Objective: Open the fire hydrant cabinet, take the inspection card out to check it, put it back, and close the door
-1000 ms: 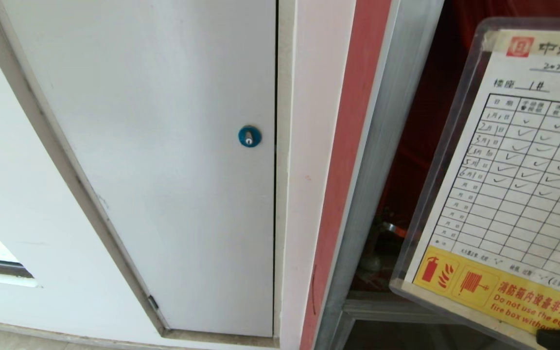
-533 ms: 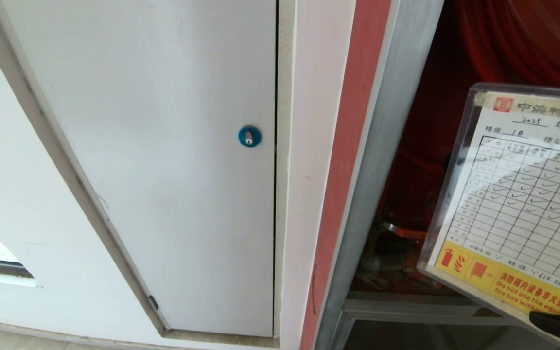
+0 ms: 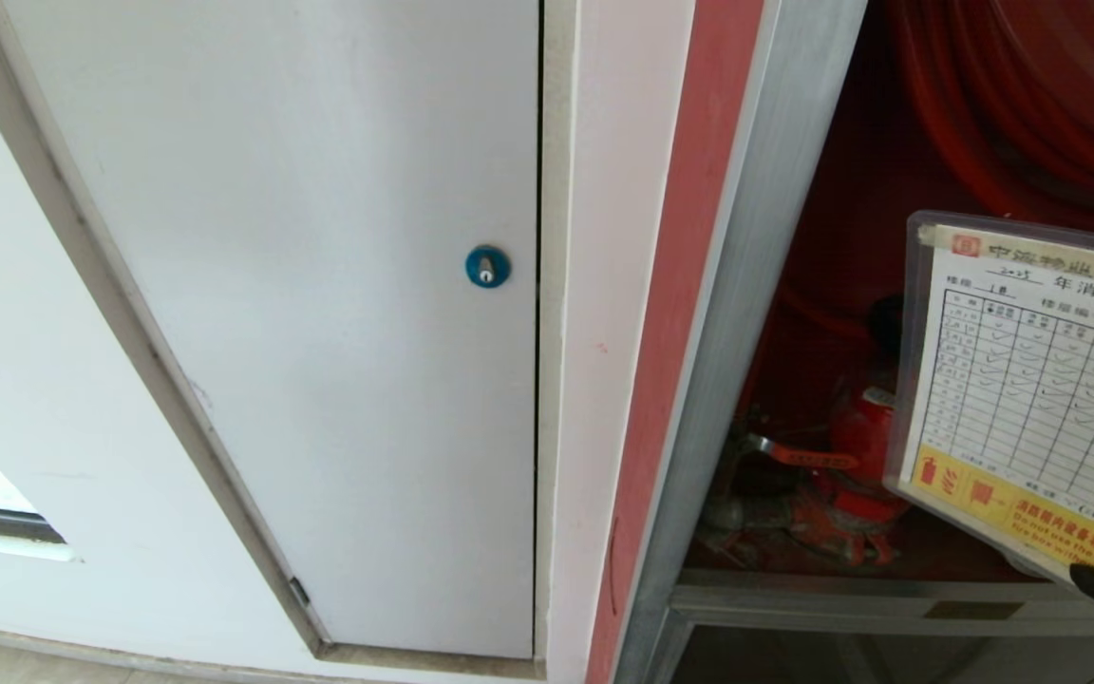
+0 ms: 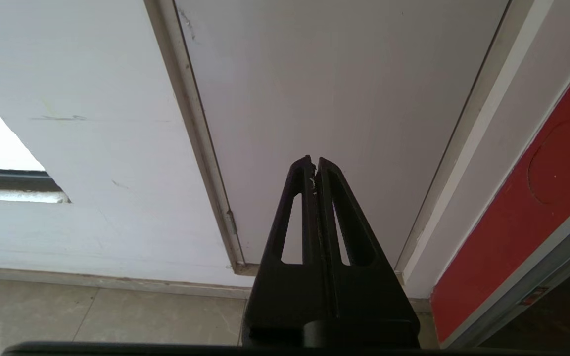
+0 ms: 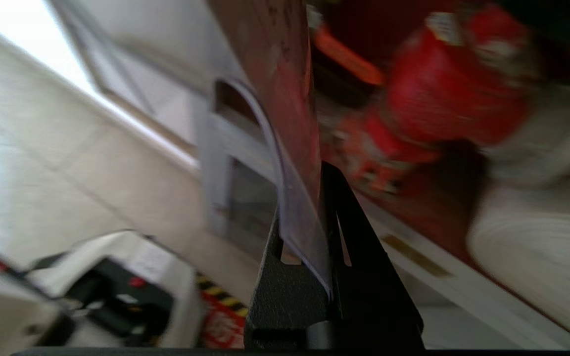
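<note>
I've carried the inspection card (image 3: pixel 1031 399) down and back from my view toward the open fire hydrant cabinet (image 3: pixel 756 285), my right gripper (image 5: pixel 322 198) pinching its bottom edge so the printed face stays readable, while my left gripper (image 4: pixel 314 170) hangs closed and empty.

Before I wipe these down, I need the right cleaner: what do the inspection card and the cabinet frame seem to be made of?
The inspection card, held in the right claw, looks like printed paper in a clear, glossy plastic sleeve: a transparent border with glare surrounds it. The fire hydrant cabinet frame looks like brushed silver metal, perhaps aluminium, with a dull streaked sheen.
</note>
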